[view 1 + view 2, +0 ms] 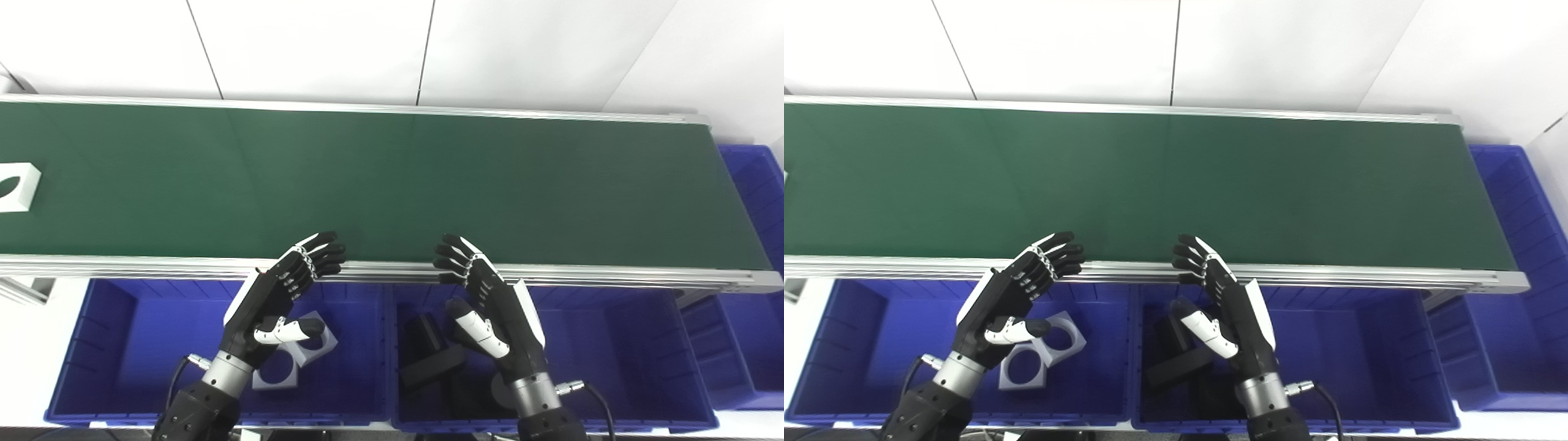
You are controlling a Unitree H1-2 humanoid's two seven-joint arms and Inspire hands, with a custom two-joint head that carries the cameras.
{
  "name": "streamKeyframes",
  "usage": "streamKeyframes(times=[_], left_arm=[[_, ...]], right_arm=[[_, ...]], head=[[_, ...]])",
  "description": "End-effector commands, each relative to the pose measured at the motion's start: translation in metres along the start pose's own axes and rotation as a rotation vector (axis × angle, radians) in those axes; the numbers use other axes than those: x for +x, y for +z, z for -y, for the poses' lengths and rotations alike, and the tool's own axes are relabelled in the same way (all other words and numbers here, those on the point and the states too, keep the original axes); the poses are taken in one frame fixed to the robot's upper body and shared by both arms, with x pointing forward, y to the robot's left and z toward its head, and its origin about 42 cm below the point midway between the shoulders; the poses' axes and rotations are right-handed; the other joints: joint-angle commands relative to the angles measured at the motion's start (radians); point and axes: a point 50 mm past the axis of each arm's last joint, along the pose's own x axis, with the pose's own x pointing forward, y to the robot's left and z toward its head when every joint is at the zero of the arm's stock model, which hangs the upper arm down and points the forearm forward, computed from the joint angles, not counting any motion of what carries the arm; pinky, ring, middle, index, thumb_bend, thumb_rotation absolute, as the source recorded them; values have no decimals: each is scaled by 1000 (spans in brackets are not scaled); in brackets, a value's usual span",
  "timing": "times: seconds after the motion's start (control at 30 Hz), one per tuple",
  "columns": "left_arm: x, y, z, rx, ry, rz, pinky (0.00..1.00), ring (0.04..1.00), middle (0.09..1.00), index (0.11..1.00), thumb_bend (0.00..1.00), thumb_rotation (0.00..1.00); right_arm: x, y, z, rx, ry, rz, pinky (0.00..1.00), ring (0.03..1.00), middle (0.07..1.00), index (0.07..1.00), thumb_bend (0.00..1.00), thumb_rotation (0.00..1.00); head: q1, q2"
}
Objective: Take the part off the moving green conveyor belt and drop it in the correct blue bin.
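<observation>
A white square part (13,187) with a round hole lies on the green conveyor belt (380,184) at its far left edge; the right eye view shows only a sliver of it. My left hand (278,294) hovers open over the left blue bin (92,343), fingertips at the belt's near rail. My right hand (487,300) is open too, above the middle blue bin (612,343). Neither hand holds anything. The left bin holds two white square parts (306,349) with holes. The middle bin holds black parts (429,355).
A third blue bin (756,202) stands past the belt's right end. The belt's aluminium near rail (392,269) runs between the hands and the belt. White wall panels rise behind the conveyor.
</observation>
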Motion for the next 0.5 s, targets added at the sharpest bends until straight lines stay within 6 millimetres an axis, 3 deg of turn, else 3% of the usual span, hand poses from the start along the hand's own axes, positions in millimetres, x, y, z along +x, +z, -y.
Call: streamKeyframes(times=[0.0, 0.47], left_arm=[[5, 7, -2, 13, -12, 58, 805, 812, 824, 859, 963, 480], [6, 5, -3, 14, -11, 55, 798, 809, 821, 855, 964, 479]], right_arm=[[3, 8, 0, 3, -1, 74, 721, 791, 832, 875, 669, 771], [5, 7, -2, 6, -3, 74, 716, 788, 827, 871, 668, 762]], head=[[1, 0], [12, -7]])
